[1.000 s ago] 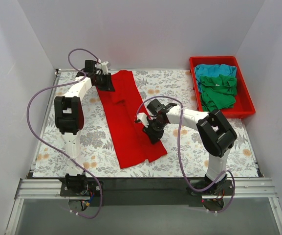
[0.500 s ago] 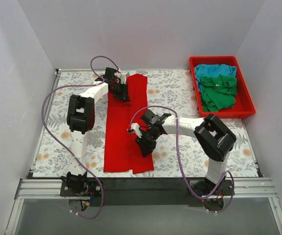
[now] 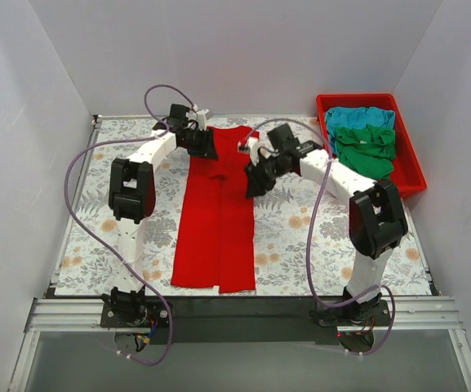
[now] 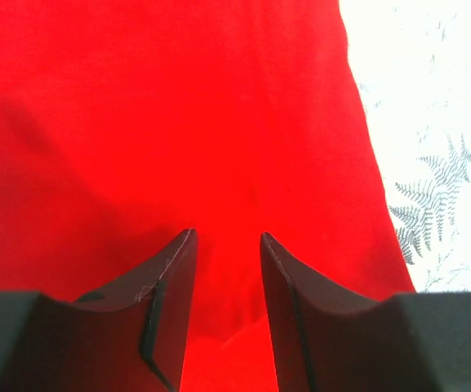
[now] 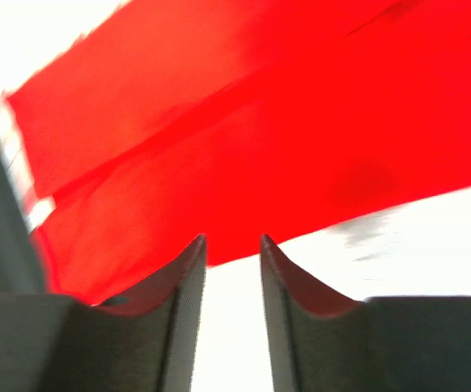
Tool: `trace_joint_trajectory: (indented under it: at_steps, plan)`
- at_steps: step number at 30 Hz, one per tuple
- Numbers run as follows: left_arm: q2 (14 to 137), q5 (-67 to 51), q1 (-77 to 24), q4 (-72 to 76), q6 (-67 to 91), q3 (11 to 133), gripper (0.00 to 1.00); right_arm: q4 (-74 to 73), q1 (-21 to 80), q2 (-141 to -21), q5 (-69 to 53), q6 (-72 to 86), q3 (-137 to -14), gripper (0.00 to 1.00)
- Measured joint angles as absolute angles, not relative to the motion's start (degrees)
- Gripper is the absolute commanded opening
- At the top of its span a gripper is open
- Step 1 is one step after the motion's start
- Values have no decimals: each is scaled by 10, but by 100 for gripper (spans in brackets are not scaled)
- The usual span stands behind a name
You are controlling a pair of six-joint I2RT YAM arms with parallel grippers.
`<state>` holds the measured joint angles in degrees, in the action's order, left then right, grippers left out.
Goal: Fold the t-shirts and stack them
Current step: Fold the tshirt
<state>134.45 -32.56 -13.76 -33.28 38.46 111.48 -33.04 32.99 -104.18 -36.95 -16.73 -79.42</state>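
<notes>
I held left gripper (image 4: 227,235) and right gripper (image 5: 232,238) part-open, empty, over the red t-shirt (image 3: 215,220), judging even far-corner pinches best.

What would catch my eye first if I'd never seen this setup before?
The bright red t-shirt, folded into a long strip down the middle of the flowered table, stands out most. Two robot arms reach over its far end, with the left claw and the right claw at either edge. At the far right, a red tray holds a turquoise shirt and a green shirt, both crumpled.
</notes>
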Motion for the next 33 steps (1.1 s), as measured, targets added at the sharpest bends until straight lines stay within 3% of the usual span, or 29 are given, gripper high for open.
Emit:
trace_joint_trajectory:
  at_steps: [3, 9, 17, 20, 33]
  plan:
    - [1326, -326, -116, -332, 384, 1114, 33, -323, 289, -1085, -338, -158, -907, 25]
    - [1301, -326, -96, -319, 392, 1079, 27, -311, 290, -1225, -260, -105, -1076, 17]
    - [1300, -326, -96, -309, 407, 987, 25, -320, 297, -1337, -188, -81, -1117, 13]
    - [1298, -331, -95, -297, 413, 978, 25, -319, 296, -1355, -163, -77, -1122, 6]
    - [1360, -332, -95, -289, 439, 1069, 24, -296, 256, -1410, -84, -66, -1209, 4]
